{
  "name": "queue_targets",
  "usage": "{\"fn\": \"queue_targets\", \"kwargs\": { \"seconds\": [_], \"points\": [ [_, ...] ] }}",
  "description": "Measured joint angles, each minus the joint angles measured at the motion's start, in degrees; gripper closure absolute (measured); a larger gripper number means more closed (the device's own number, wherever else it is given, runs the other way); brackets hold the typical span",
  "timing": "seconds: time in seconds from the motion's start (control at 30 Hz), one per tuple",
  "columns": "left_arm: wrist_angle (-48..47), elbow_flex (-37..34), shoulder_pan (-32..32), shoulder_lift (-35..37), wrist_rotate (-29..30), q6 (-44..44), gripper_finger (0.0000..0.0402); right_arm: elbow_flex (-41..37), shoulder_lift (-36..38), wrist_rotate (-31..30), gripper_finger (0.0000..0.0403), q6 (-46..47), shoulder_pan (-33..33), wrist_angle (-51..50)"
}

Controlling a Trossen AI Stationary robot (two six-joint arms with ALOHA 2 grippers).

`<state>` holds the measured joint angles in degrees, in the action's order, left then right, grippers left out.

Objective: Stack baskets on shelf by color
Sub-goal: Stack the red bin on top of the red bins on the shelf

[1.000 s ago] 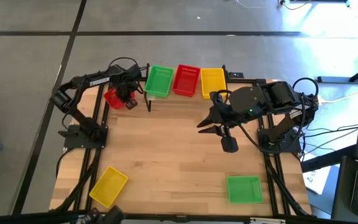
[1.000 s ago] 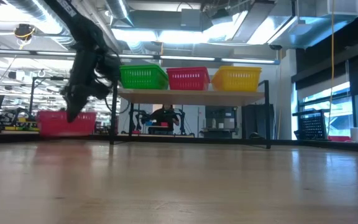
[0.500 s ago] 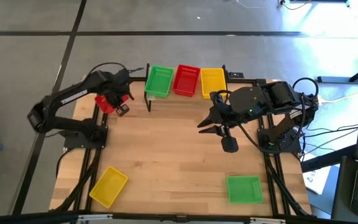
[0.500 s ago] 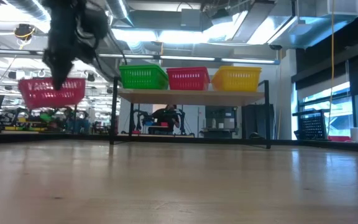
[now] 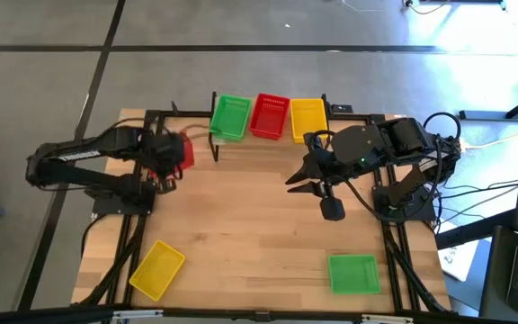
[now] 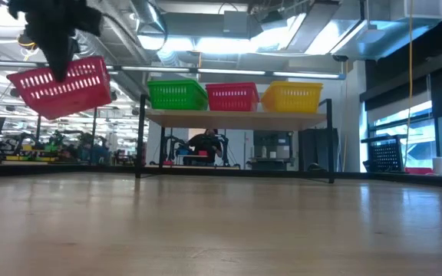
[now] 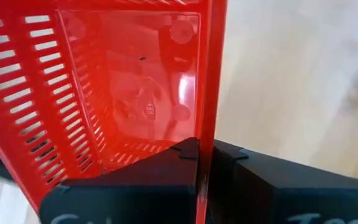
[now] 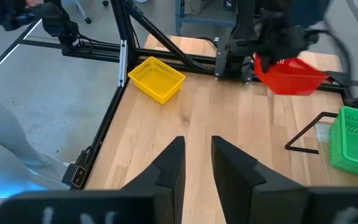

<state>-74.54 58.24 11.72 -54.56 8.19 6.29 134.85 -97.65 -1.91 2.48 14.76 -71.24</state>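
My left gripper (image 5: 164,158) is shut on a red basket (image 5: 176,152), held high over the table's far left part; the low view shows the basket (image 6: 61,86) in the air and tilted. The shelf (image 6: 236,116) stands at the far edge, carrying a green basket (image 5: 230,117), a red basket (image 5: 270,115) and a yellow basket (image 5: 308,117) side by side. A loose yellow basket (image 5: 157,268) lies on its base near the left front corner, a loose green basket (image 5: 353,273) near the right front. My right gripper (image 5: 299,181) hovers open over the table's right middle. My left gripper has the red basket by one side wall at its rim (image 7: 207,127), one finger (image 7: 166,165) inside the basket and one (image 7: 247,167) outside. It comes from above (image 6: 56,46). The basket hangs below the fingers, lifted clear of the table and tilted.
Bare wooden tabletop (image 5: 241,216) stretches between the shelf and the two loose baskets. Black frame rails (image 5: 133,243) run along both sides of the table. The shelf's thin black legs (image 6: 140,146) stand just right of the carried basket.
My left gripper has risen, shut on the red basket, lifting it from the table's far left corner high into the air and a little toward the near edge. The basket now hangs tilted instead of level.
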Motion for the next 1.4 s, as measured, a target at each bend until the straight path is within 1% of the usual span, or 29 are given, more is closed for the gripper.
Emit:
{"fn": "queue_targets", "kwargs": {
  "seconds": [0.17,0.33,0.53,0.6,0.7,0.83,1.03,1.13,1.4],
  "points": [
    [0.2,0.0,-12.0,-0.4,0.0,0.7,0.0401,0.0,0.0,0.0,0.0328,0.2,0.0,0.0],
    [2.8,0.0,-23.3,-2.1,-0.2,0.7,0.0401,0.0,0.0,0.0,0.0328,1.2,0.0,0.0],
    [10.6,0.0,-37.0,-9.4,-0.1,-2.4,0.0401,0.0,0.0,0.0,0.0328,1.9,0.0,0.2],
    [13.9,0.0,-40.8,-12.4,0.8,-3.7,0.0401,0.0,0.0,0.0,0.0328,1.9,0.0,0.2],
    [18.2,0.0,-44.9,-17.1,2.7,-5.5,0.0401,0.0,0.0,0.0,0.0328,1.9,0.0,0.3],
    [19.7,0.0,-47.2,-23.2,5.9,-6.0,0.0401,0.0,0.0,0.0,0.0328,1.7,0.0,0.3],
    [24.1,0.0,-47.4,-31.5,6.1,-6.1,0.0401,0.0,0.0,0.0,0.0328,1.6,0.0,-0.1],
    [27.7,0.0,-47.4,-35.0,5.3,-7.9,0.0401,0.0,0.0,0.0,0.0328,1.5,0.0,-1.0],
    [32.5,0.0,-47.4,-39.4,3.5,-6.5,0.0401,0.0,0.0,0.0,0.0328,1.5,0.0,-1.4]
  ]
}}
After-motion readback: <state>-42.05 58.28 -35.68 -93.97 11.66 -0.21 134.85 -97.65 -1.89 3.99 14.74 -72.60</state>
